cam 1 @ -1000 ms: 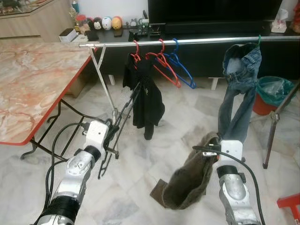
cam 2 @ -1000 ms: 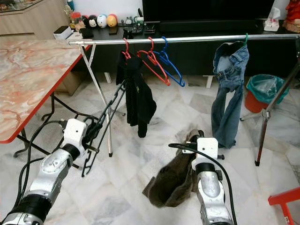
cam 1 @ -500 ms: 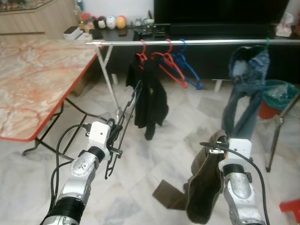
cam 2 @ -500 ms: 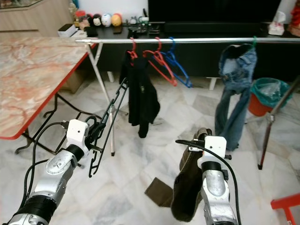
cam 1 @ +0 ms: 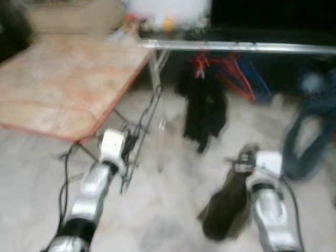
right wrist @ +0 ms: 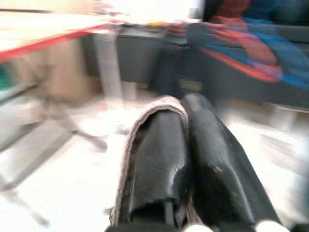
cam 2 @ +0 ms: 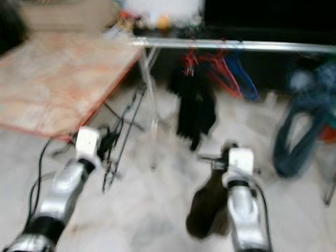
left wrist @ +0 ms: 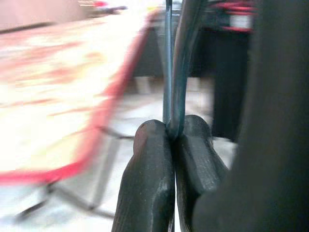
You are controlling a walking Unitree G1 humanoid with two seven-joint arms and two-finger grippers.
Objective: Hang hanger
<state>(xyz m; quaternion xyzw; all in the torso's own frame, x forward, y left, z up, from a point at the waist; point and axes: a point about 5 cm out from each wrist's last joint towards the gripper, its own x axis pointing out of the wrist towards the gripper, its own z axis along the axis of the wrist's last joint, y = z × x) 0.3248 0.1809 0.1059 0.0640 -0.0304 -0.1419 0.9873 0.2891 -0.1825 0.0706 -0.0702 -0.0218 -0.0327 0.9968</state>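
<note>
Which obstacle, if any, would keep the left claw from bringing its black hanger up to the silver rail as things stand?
Probably none. The left claw is shut on the black hanger, and open floor lies between it and the silver rail. The rail looks too far off; blur hides detail.

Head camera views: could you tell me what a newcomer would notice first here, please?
The left tool pinches a black hanger, held up in front of a marble-patterned table. The right tool grips a brown cloth dangling over the floor. Ahead, a metal rail carries a black garment, coloured hangers and jeans.
</note>
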